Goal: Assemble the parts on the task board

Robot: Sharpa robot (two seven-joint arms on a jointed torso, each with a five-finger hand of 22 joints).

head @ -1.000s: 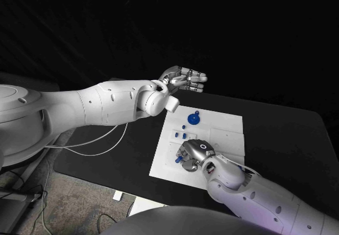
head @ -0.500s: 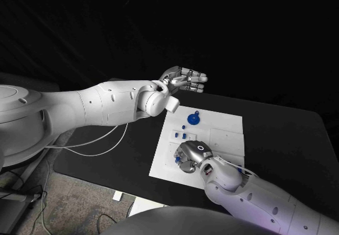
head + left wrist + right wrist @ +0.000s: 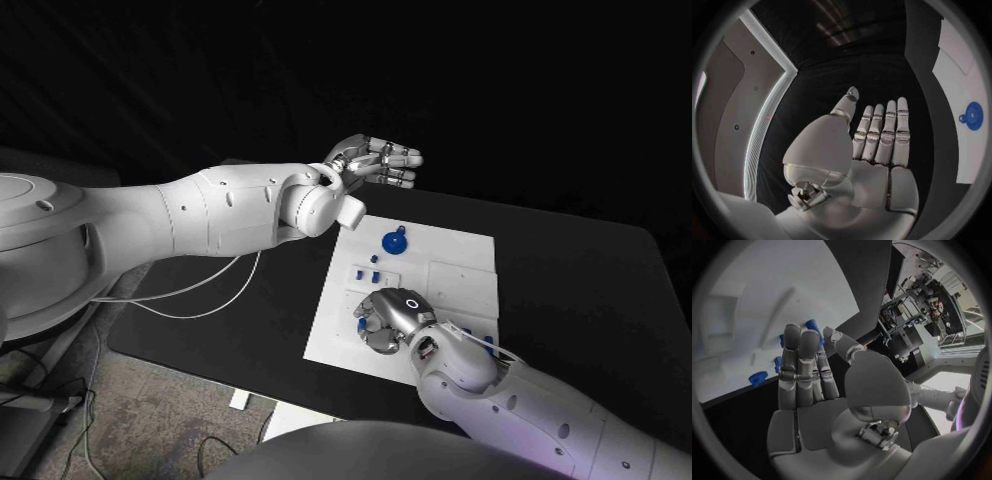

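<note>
**Task board under the right hand, left hand held clear**

The task board [image 3: 433, 262] lies flat in the middle of the black table [image 3: 577, 270], which keeps its sockets and the blue parts within reach of both arms.

Furthest back, the left hand [image 3: 378, 160] hangs in the air beyond the board's far corner, well apart from every part. Seen from its own wrist, the fingers [image 3: 879, 135] lie straight and together with nothing between them; from above they look slightly curled, still empty. I read that as a parked pose, keeping the arm out of the working space.

Next comes the round blue part [image 3: 397, 241] on the far half of the board, alone and untouched. A few small blue parts [image 3: 374, 273] lie nearer the middle.

Then the right hand [image 3: 391, 318], bent down over the board's near-left area. A small blue part [image 3: 362, 325] shows just at its fingers, probably the piece it is working on. Its wrist view shows the fingers [image 3: 801, 367] extended side by side toward blue pieces [image 3: 814, 327], but whether any piece is pinched I cannot tell.
</note>
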